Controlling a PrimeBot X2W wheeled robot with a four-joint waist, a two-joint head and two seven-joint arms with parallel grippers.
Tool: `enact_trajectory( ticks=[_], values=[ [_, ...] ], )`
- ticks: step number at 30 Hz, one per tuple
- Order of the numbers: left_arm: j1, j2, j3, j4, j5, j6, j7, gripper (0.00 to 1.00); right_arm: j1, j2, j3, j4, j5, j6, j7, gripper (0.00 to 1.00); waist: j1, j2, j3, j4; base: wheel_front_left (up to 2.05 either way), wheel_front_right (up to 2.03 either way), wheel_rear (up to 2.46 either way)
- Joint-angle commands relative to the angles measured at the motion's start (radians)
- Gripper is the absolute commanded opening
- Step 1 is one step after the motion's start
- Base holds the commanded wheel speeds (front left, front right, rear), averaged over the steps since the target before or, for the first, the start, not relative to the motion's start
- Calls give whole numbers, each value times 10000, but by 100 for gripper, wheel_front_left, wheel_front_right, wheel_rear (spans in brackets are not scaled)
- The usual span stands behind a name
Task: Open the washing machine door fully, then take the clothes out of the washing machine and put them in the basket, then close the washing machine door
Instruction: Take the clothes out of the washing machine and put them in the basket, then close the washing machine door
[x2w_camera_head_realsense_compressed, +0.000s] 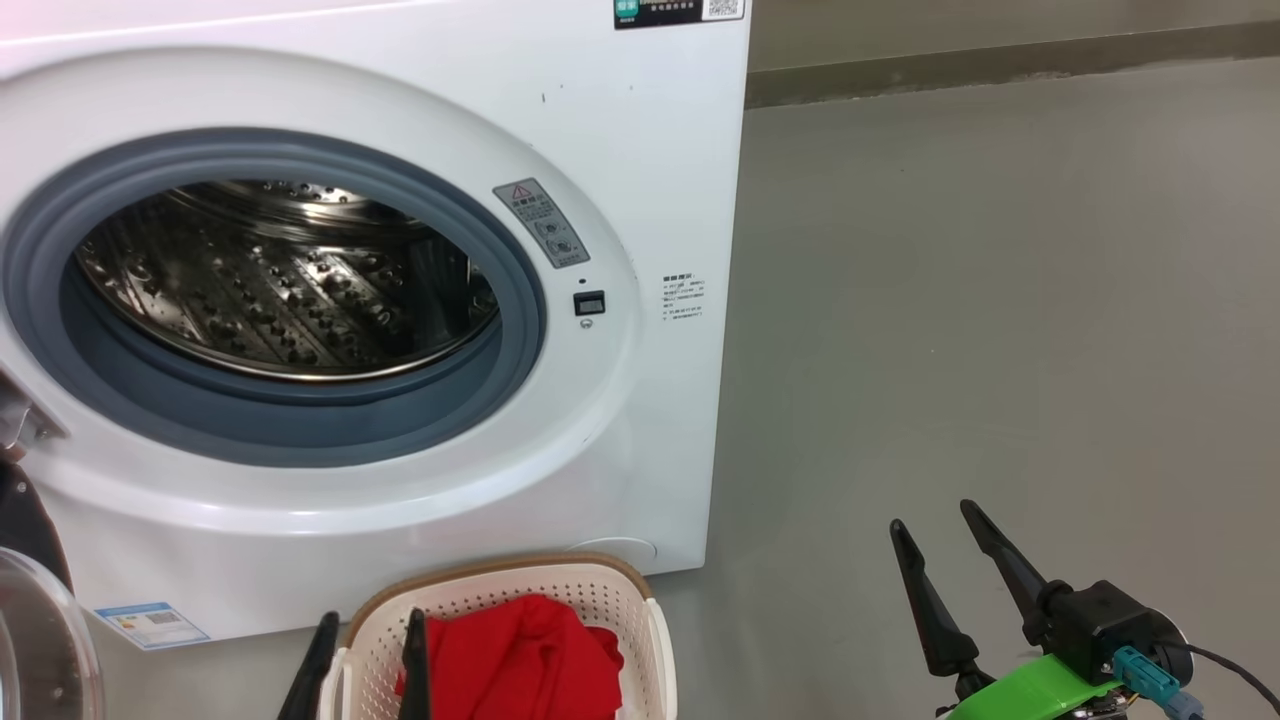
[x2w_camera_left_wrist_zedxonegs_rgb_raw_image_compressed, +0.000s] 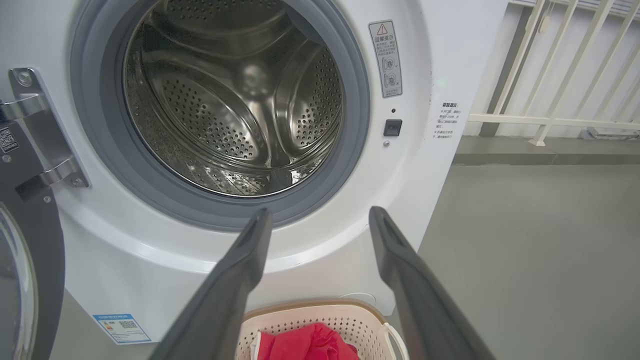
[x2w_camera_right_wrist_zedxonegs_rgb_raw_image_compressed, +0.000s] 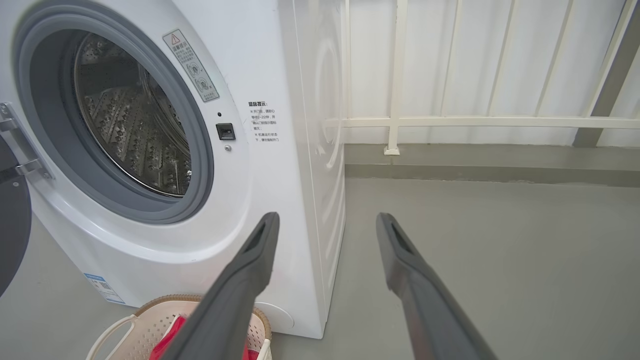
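Here, the washing machine (x2w_camera_head_realsense_compressed: 640, 150), a white front-loader, stands on a smooth grey floor (x2w_camera_head_realsense_compressed: 1000, 300) that is matt and uniform in tone. The washing machine door (x2w_camera_left_wrist_zedxonegs_rgb_raw_image_compressed: 30, 260) hangs swung open on a metal hinge (x2w_camera_left_wrist_zedxonegs_rgb_raw_image_compressed: 40, 130) at the cabinet's left edge, its black rim and clear glass bowl turned away from the drum mouth. A grey rubber ring (x2w_camera_head_realsense_compressed: 300, 440) frames the mouth, and the perforated steel drum (x2w_camera_head_realsense_compressed: 280, 290) shows through it. The basket (x2w_camera_head_realsense_compressed: 500, 585), cream with a brown rim, sits on the floor just in front of the machine's lower front, and the red clothes (x2w_camera_head_realsense_compressed: 520, 650) lie bundled inside it. The left gripper (x2w_camera_head_realsense_compressed: 371, 615) hovers at the basket's left side, its two dark fingers spread wide and gripping nothing. The right gripper (x2w_camera_head_realsense_compressed: 932, 515) hangs over bare floor to the right, well apart from the machine, its fingers likewise spread and free. Behind the machine, a white railing (x2w_camera_right_wrist_zedxonegs_rgb_raw_image_compressed: 450, 120) runs along a low grey kerb (x2w_camera_head_realsense_compressed: 1000, 65). A blue sticker (x2w_camera_head_realsense_compressed: 150, 625) marks the cabinet's lower left corner.
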Motion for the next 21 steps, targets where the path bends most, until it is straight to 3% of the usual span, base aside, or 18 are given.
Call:
enact_trajectory(
  ticks=[1,21],
  values=[
    [-74,58,280,-360,-14,85,23,100,-78,-29,184,-205,-83,33,-65,100,0,0,-30,-1,0,0,0],
    [50,92,173,-296,-183,194,67,100,-34,-29,171,-149,-19,33,-65,100,0,0,-147,-34,0,0,0]
  ],
)
